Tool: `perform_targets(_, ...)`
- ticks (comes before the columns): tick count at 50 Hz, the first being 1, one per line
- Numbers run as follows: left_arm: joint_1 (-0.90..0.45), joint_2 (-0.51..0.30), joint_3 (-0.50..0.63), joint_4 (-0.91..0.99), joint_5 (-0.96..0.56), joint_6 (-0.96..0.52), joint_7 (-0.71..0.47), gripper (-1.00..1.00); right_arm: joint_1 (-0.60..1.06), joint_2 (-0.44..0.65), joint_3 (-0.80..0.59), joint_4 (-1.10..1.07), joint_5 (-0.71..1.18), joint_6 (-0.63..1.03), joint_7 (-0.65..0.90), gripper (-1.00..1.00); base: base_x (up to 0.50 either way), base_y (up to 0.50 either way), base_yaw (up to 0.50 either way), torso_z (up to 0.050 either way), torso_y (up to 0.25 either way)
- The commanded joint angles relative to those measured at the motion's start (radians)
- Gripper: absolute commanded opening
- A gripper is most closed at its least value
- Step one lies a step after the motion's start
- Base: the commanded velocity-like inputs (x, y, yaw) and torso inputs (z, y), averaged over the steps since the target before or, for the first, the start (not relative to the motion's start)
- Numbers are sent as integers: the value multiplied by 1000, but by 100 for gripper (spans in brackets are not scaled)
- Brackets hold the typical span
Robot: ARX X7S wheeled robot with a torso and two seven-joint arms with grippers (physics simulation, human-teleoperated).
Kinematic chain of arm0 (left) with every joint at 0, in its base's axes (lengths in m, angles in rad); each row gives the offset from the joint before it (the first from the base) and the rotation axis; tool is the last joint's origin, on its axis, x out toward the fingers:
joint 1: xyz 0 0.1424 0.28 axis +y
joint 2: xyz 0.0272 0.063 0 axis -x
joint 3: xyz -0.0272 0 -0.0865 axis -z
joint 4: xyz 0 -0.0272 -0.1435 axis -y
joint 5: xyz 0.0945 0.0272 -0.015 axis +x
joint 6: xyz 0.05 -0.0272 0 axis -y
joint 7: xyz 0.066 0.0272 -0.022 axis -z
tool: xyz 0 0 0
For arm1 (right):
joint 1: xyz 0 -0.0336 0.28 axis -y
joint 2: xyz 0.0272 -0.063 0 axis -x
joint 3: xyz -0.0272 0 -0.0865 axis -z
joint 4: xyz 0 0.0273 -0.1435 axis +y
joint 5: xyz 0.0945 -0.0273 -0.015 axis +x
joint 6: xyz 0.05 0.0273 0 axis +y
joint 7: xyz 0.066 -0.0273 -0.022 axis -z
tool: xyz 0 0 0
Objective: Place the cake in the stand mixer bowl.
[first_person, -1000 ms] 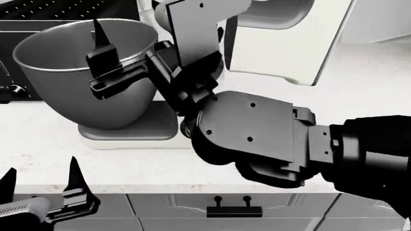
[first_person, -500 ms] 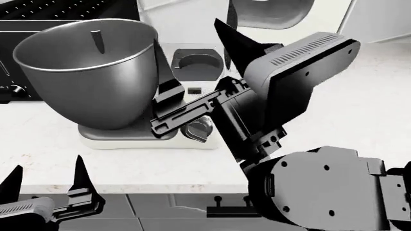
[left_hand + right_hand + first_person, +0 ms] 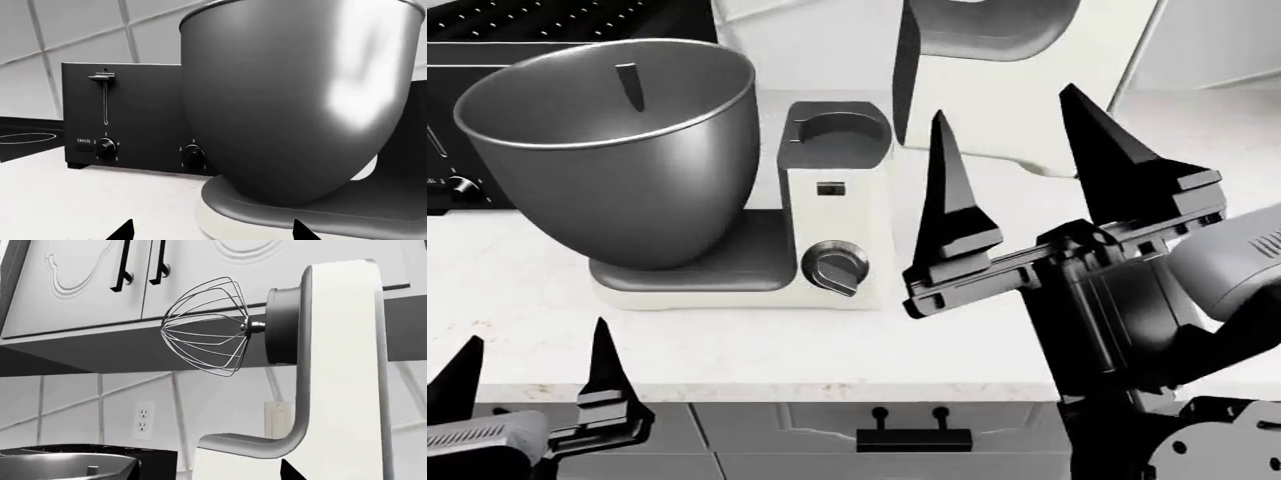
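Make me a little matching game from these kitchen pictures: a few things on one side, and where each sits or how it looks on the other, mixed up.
Things:
1. bowl
2. whisk
3. toaster
4. right gripper

Descriptions:
A. dark box with numbered dials, behind the bowl
B. open, empty, fingers pointing up
C. wire cage on the mixer's raised head
D. brushed steel, on the mixer's base

Pairs: 1-D, 2-C, 3-A, 4-B
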State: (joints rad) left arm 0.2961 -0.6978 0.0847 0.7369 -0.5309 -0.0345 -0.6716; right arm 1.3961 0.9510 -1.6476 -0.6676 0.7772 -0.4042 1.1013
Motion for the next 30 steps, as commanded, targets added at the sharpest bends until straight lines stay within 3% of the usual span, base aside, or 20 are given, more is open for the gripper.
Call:
perform_targets(1,3,-3,5,19,24,11,3,100,-71,127,-6,-52,-96,-52,60,100,0,0,0,0,0)
perform_targets(19,10,-13,14,65,90,28,6,100,-138,250,-10,-135,-226,-72,152,100,0,0,0,0,0)
perform_targets(20,26,-18,-5,124,156,58,-7,100,-145,315,-10,-197,-276,-55,188,100,0,0,0,0,0)
perform_targets(22,34,-22,-21,155,171,72,-14,100,-150,344,-12,-228,-305,-39,201,100,0,0,0,0,0)
perform_targets(30,-7,-85,-72,279,114,-25,-61,100,-153,447,-6,-300,-349,-38,232,100,0,0,0,0,0)
